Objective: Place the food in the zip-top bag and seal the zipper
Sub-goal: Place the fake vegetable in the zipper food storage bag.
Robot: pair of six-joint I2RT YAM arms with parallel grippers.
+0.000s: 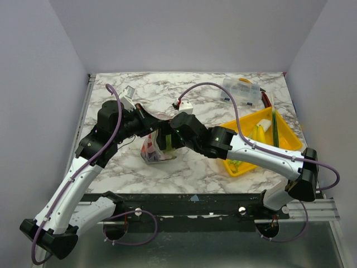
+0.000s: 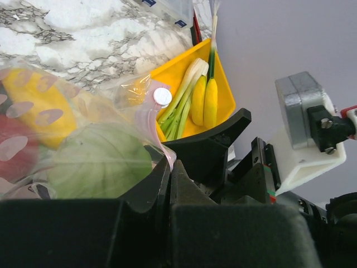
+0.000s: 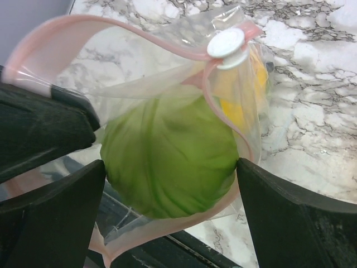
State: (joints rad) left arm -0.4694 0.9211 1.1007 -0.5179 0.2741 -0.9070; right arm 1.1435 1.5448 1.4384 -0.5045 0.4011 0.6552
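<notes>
Right wrist view: my right gripper [image 3: 167, 167] stands wide, fingers either side of the round green food [image 3: 173, 137] inside the zip-top bag [image 3: 167, 67]. My left gripper [image 2: 169, 167] clamps the zipper [image 3: 72, 19]. Bag stands on the marble table [image 1: 189, 173], centre.

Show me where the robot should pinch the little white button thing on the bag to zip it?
Pinch the white slider across its two round faces, coming from above the mouth of the bag. It straddles the pink zipper at one end and sticks out, so there is room either side. The open right gripper seems free; the left gripper holds the bag.
</notes>
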